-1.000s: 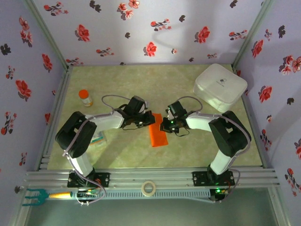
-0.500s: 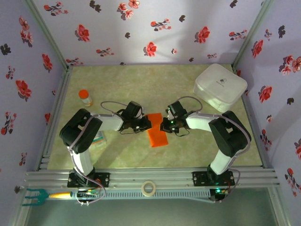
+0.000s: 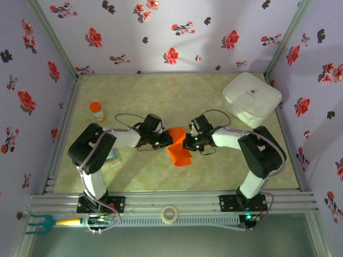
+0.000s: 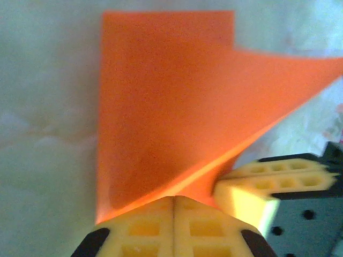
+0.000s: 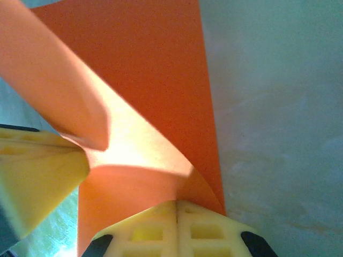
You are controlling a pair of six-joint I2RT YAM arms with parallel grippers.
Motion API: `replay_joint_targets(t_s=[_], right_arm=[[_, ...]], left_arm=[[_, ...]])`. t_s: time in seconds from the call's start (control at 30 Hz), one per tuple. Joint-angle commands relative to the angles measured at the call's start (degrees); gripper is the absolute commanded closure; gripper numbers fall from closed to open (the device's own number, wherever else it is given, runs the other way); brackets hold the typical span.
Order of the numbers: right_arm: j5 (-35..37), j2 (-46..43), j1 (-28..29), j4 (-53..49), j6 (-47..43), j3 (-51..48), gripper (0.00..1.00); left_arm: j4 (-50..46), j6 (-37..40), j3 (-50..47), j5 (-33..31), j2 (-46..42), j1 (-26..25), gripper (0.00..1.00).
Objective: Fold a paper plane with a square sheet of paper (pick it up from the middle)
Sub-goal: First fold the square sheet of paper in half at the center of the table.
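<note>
Lilac wallpaper printed with red and dark flowers is covering the back wall point(image 3: 177, 32) at 12 o'clock, the left wall point(image 3: 27, 80) at 9 o'clock and the right wall point(image 3: 321, 107) at 3 o'clock. Grey metal posts point(image 3: 55, 38) are rising in the two far corners. A pale green, marbled tabletop point(image 3: 177, 93) is spreading between the walls, with soft light falling on it. Aluminium rails point(image 3: 177, 201) are running along its near edge at 6 o'clock.
</note>
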Motion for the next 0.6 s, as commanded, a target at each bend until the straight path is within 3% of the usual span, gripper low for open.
replay_joint_targets(t_s=[0.0,0.3,0.57], right_arm=[[4.7,2.4,-0.5,-6.4,0.4,-2.4,1.00],[4.4,2.7,-0.5,-5.7,0.9,-2.6,1.00],[4.6,2.2,-0.5,-5.4,1.2,-3.3,1.00]], left_arm=[[-2.4,2.1,3.2,1.2,-1.6,1.1,1.00],[-0.2,1.4,2.9,2.8,5.8,2.8,1.00],[-2.1,1.7,2.3,0.9,6.8,4.1,1.00]])
